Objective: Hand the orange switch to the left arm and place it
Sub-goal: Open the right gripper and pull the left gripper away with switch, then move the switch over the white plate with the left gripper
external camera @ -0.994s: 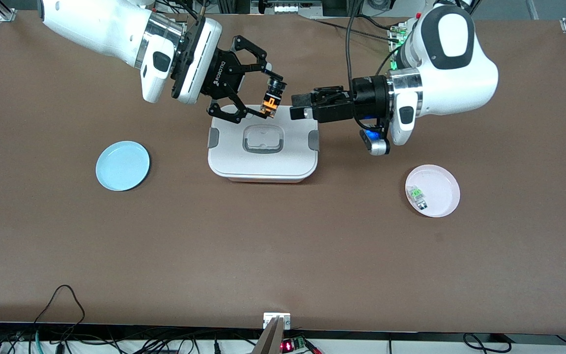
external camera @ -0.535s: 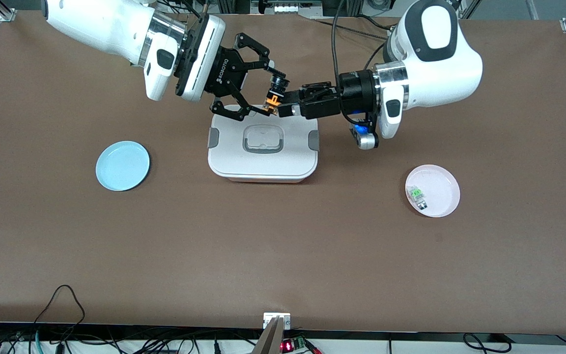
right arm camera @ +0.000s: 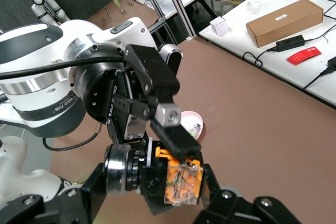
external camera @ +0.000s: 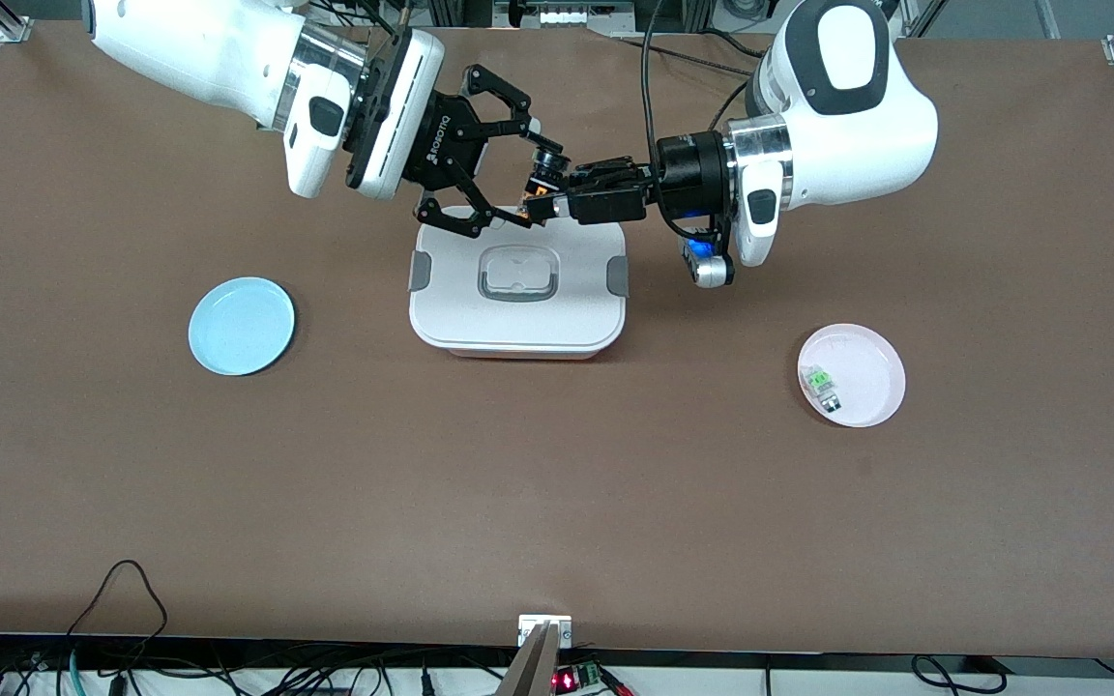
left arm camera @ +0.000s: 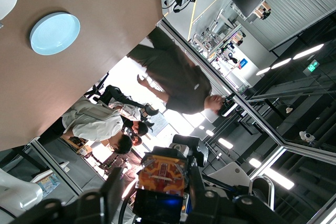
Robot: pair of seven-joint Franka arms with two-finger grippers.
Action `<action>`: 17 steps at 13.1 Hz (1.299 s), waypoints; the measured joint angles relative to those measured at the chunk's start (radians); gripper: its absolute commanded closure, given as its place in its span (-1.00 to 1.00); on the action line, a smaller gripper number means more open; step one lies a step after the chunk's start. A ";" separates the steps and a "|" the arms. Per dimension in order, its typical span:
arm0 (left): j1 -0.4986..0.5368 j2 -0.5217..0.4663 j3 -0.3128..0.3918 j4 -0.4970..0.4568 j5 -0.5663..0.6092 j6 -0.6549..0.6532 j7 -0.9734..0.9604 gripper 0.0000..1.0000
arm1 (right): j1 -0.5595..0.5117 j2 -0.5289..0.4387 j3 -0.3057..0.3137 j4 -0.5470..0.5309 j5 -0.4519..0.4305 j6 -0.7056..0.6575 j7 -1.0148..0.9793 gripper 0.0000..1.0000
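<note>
My right gripper (external camera: 530,189) is shut on the orange switch (external camera: 537,196) and holds it in the air over the edge of the white box (external camera: 518,324) that lies farther from the front camera. In the right wrist view the switch (right arm camera: 179,180) sits between my right gripper's (right arm camera: 157,190) jaws, its black body and orange end showing. My left gripper (external camera: 549,203) is open, with its fingers on either side of the switch's orange end (left arm camera: 163,173). One of its fingers (right arm camera: 176,136) lies along the orange part. The gap at the other finger (left arm camera: 112,190) still shows.
A blue plate (external camera: 241,326) lies toward the right arm's end of the table. A pink plate (external camera: 866,406) with a small green-and-clear switch (external camera: 821,384) lies toward the left arm's end. The box's grey side latches (external camera: 618,276) and lid handle (external camera: 516,274) sit below both grippers.
My left gripper has moved in toward my right gripper and now straddles the orange switch. My right gripper has barely moved and keeps its hold.
</note>
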 measured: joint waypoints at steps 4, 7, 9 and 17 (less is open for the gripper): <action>0.001 -0.003 0.000 0.001 0.000 0.002 0.006 1.00 | -0.001 0.000 0.000 -0.001 0.010 0.002 0.011 0.49; 0.002 -0.004 -0.001 0.001 0.000 0.002 0.005 1.00 | -0.001 0.000 0.000 0.000 0.011 0.003 0.028 -1.00; 0.008 -0.006 0.000 0.001 0.000 0.001 0.003 1.00 | -0.001 0.000 0.001 0.001 0.011 0.003 0.055 -1.00; 0.089 -0.007 0.087 -0.046 0.219 -0.189 0.004 1.00 | -0.004 -0.002 -0.102 0.000 -0.012 -0.113 0.130 -1.00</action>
